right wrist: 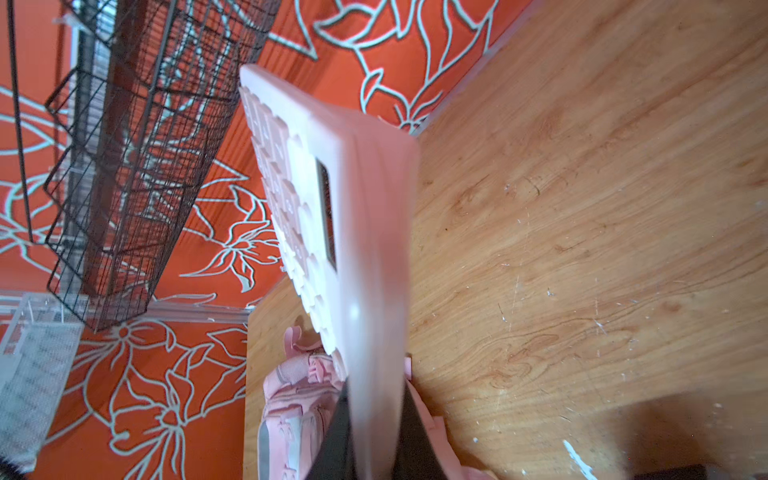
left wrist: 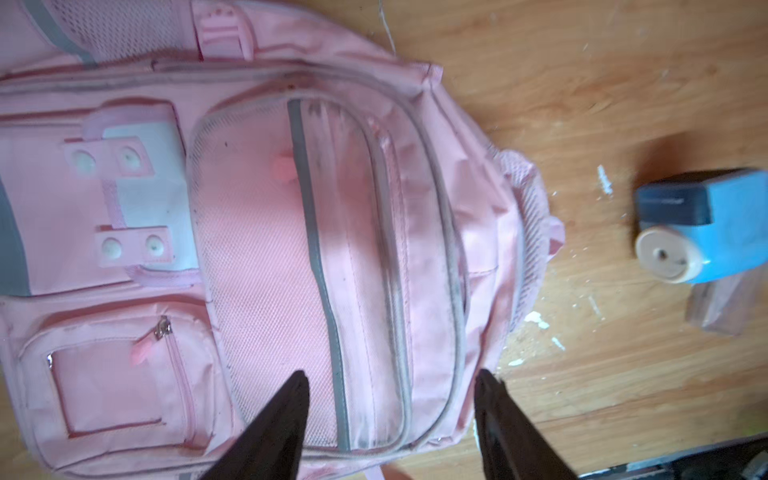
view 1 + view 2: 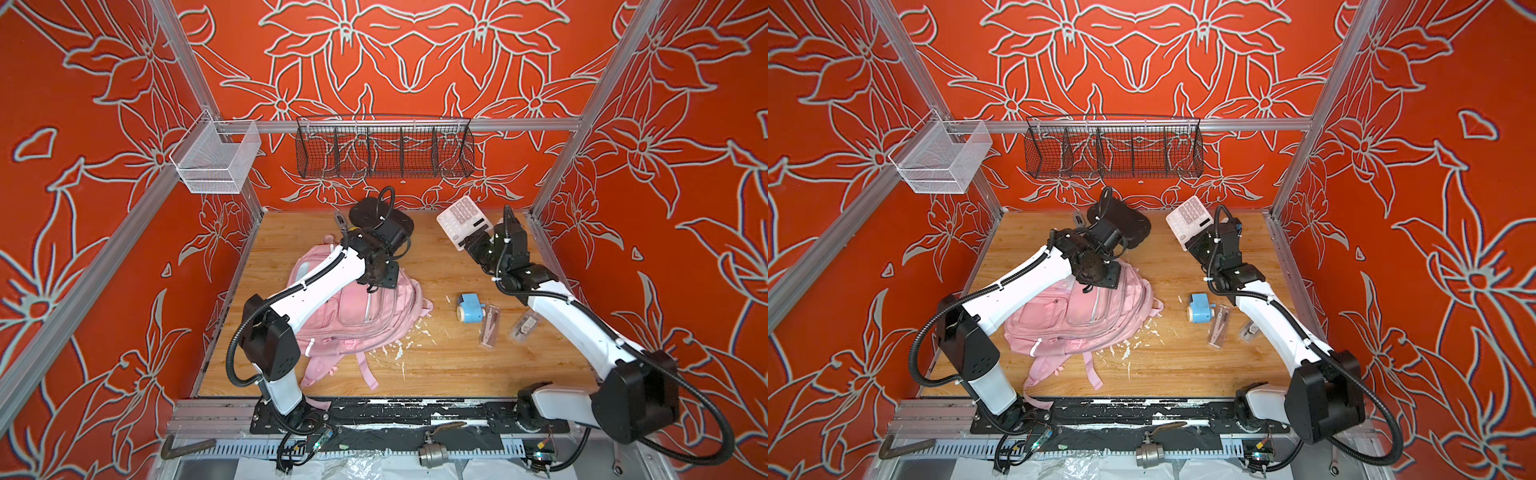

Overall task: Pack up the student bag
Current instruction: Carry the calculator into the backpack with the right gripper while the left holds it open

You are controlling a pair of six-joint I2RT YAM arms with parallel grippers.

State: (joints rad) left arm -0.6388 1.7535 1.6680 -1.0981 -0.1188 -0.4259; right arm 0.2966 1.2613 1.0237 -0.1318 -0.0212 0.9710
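Pale pink fabric fills the near left of the wooden table (image 3: 436, 374). This is the student bag (image 3: 357, 316), lying flat with its front pockets up. Its straps trail toward the near edge, and its long axis runs away toward the far wall.

The left gripper (image 2: 390, 374) hangs just above the bag, jaws spread wide with nothing between them, over the zip lines of the big front pocket. This arm is plainly the nearer one to the bag.

To the bag's right, apart from it, sit a blue pencil sharpener (image 3: 471, 308) and two clear cases (image 3: 489, 328).

Farther back and to the right, the right gripper (image 1: 374, 411) is clamped on one short end of a pale calculator (image 3: 463, 220). It holds the calculator tilted and clear of the table. From that claw the bag lies to the left and nearer, so I judge the calculator must cross leftward to reach it.

Every zip I can see looks closed. The left arm covers the bag's far end in both top views, so any opening there cannot be made out. A black case (image 3: 401, 222) behind the arm is half hidden.
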